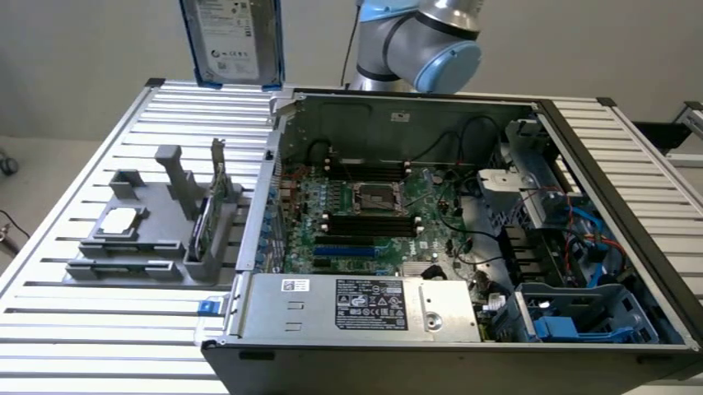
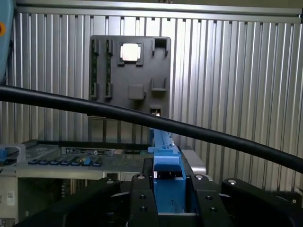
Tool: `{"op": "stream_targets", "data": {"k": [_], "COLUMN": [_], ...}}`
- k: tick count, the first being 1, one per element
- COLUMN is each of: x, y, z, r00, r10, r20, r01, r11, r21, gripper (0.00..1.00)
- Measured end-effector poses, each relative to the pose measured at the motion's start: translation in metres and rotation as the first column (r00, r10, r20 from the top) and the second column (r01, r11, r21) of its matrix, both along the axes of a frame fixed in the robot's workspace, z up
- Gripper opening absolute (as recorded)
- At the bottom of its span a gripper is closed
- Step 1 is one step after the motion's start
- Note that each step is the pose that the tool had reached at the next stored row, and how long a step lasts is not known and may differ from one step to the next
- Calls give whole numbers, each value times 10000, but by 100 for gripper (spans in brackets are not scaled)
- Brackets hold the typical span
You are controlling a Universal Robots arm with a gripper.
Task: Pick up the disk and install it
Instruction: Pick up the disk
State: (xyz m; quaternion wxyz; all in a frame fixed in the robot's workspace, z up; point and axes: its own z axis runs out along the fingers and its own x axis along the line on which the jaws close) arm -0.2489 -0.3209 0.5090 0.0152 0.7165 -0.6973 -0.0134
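Observation:
The disk (image 1: 230,41), a silver-grey drive with a white label in a blue carrier, hangs upright in the air above the table's far edge, to the exterior view's left of the open computer case (image 1: 275,148). In the wrist view my gripper (image 2: 168,189) is shut on the disk (image 2: 163,142), whose blue carrier edge runs out between the black fingers (image 2: 142,198). The disk is high above the table and touches nothing else.
A grey fixture (image 1: 143,247) on the slatted table (image 1: 66,329) holds a square silver chip (image 1: 121,218) and a green card (image 1: 203,222). The case has a blue drive bay (image 1: 571,325) at its near right corner. A black cable (image 2: 199,130) crosses the wrist view. The arm's elbow (image 1: 423,45) stands behind the case.

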Motion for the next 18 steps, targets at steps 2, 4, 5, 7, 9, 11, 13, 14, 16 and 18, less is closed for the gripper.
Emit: {"op": "stream_targets", "data": {"k": [2,4,5,7,9,11,13,14,16,18], "x": [90,182,227,317,407,501,591,636,726,817], "y": [-26,-53,-67,-96,-126,-157,-189,-205,-239,-274], "z": [24,48,58,77,94,112,134,144,162,176], "r00": [10000,10000,10000,10000,10000,10000,10000,10000,10000,10000], "r10": [0,0,-1,0,0,-1,0,-1,-1,0], "r20": [-6,-13,-17,-29,-40,-45,-44,-43,-44,-44], "r01": [0,0,1,0,0,1,0,1,1,0], "r11": [10000,10000,10000,10000,10000,10000,10000,10000,10000,10000], "r21": [1,0,1,0,0,-1,0,1,3,9], "gripper": [33,33,33,33,33,33,33,33,33,33]}}
